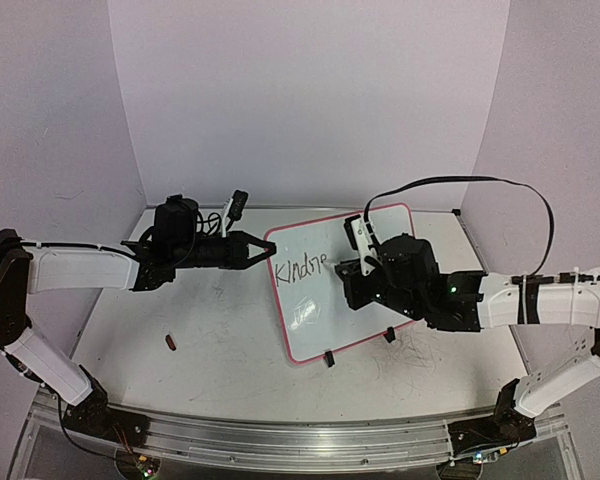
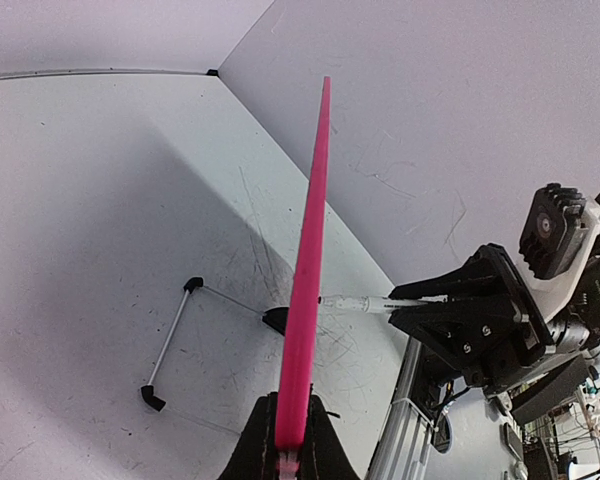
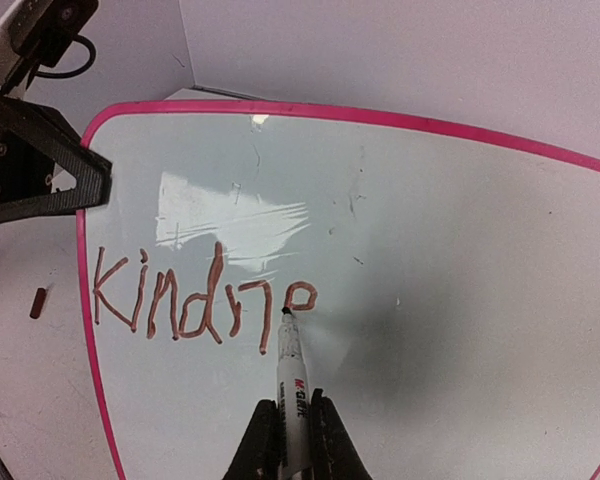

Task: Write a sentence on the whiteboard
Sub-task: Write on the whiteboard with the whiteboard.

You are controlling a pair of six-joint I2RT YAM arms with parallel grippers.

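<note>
Resting on the scuffed white table (image 1: 210, 360), the whiteboard (image 1: 315, 325) sits propped on its 2 black clip feet (image 1: 329, 358), between the 2 grippers. The left gripper (image 1: 268, 250) is clenched on the board's pink rim, which runs straight out from between its fingers, steadying it. The right gripper (image 3: 292, 435) is clamped around a black marker (image 3: 291, 365), whose tip touches the board just ahead of its fingers. The sentence (image 3: 195, 300) reads "Kindne" so far, trailing off to the left of the tip, so writing is in hand with the first word unfinished. Next, I judge, the tip must travel rightward with even pressure while the left grip resists the push. Ahead and right of the marker the board is bare. Only 1 small reddish piece (image 1: 170, 343) lies on the table, toward the bases from the left gripper, well apart from the board.
</note>
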